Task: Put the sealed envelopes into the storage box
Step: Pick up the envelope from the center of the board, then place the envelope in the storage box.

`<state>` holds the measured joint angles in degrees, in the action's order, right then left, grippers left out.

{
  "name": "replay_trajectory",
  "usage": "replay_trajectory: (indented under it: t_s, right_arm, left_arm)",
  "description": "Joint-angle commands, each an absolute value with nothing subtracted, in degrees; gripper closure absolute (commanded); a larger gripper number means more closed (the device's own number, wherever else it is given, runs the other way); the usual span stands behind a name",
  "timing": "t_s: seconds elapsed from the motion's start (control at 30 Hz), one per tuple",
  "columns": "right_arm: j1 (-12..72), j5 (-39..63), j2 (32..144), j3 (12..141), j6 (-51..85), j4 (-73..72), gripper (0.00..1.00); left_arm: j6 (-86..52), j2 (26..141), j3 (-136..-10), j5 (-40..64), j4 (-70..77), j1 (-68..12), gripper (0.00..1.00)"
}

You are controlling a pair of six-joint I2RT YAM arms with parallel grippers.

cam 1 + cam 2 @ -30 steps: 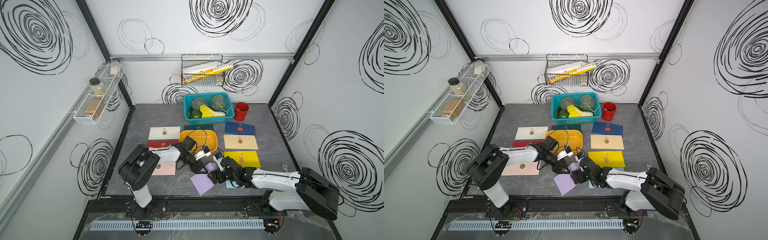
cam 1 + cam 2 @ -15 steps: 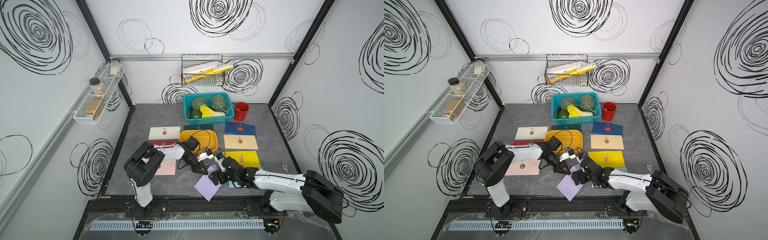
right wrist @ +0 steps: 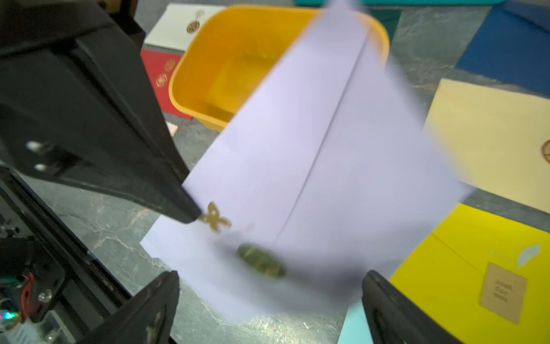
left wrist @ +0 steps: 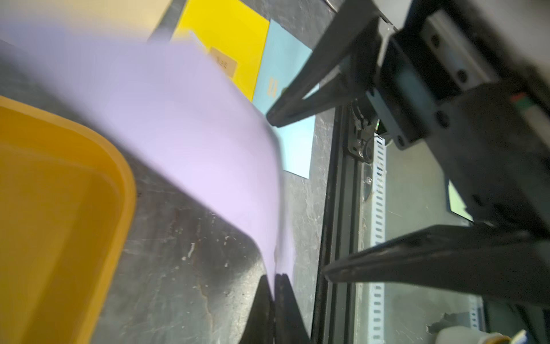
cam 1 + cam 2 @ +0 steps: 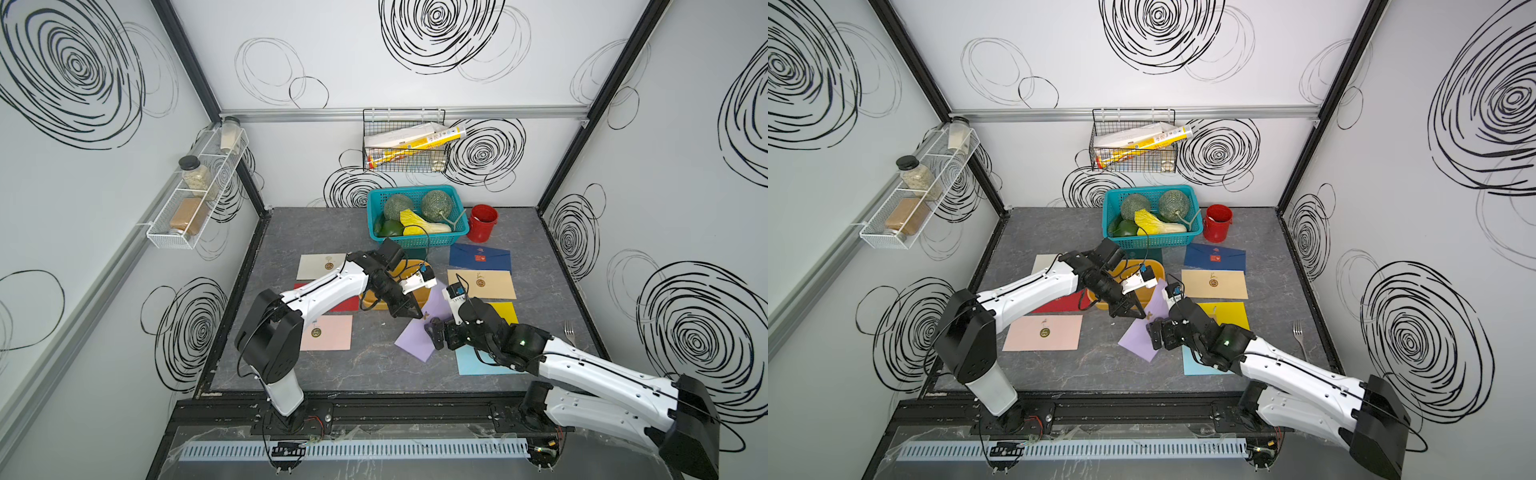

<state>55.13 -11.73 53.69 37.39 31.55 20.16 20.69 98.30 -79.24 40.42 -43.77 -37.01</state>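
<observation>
"Lilac envelope point(image 5: 413, 338): report position," says the first operator.

"Off the flat. It stands tilted just in front of the storage box point(image 5: 1152, 268). The low end is down by the table on the front-rail side, and the high end leans over the box's near right corner. Both wrist views show it blurred."

"Which arm holds it?"

"The left gripper point(image 5: 417, 314). Its jaws are pressed together on one long edge, beside the gold butterfly sticker point(image 3: 215, 220). The left wrist view shows the paper running into the pinch. The right gripper point(image 5: 434, 334) has its jaws spread wide at the envelope's low end and clamps nothing. Whether a finger touches the paper cannot be determined."

"Critical relation for the coming move?"

"Axis alignment. The envelope's long axis runs roughly front to back, while the box's long side runs across the table. The box lies beyond the pinch, away from the rail, on the left arm's side, so the left arm is the nearer one. Judgement: turn the envelope about a quarter turn, carry it over the opening, then release."

"Risk?"

"Probably a corner catching the rim, since the box looks only slightly larger than one envelope. The box interior appears empty. The yellow envelope point(image 5: 505, 311) and the light blue envelope point(image 5: 478, 365) lie flat on the table, not yet stored."
</observation>
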Motion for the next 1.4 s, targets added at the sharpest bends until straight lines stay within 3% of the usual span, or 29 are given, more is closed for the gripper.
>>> replay_trajectory:
  t_s: [0.0, 0.3, 0.53, 1.0, 1.37]
  right_arm:
    - [53.2, -20.1, 51.7, 40.5, 35.4, 29.3, 0.00]
    - [48.3, -20.0, 55.2, 42.1, 35.6, 30.5, 0.00]
    - [47.9, -17.7, 59.2, 41.4, 35.6, 27.7, 0.00]
    - [45.7, -14.4, 63.2, 41.4, 33.9, 24.9, 0.00]
    - [43.6, -11.2, 66.2, 41.0, 32.6, 21.2, 0.00]
  left_arm:
    - [21.7, 96.0, -87.1, 28.6, -50.6, -38.5, 1.00]
    - [21.9, 100.1, -105.3, 2.8, -62.2, -40.8, 1.00]
    - [23.2, 101.9, -104.8, -10.4, -62.6, -41.1, 1.00]
    - [40.9, 106.5, -96.0, -15.1, -53.2, -39.7, 1.00]
    - [49.3, 117.1, -100.8, -17.8, -50.3, -37.6, 0.96]
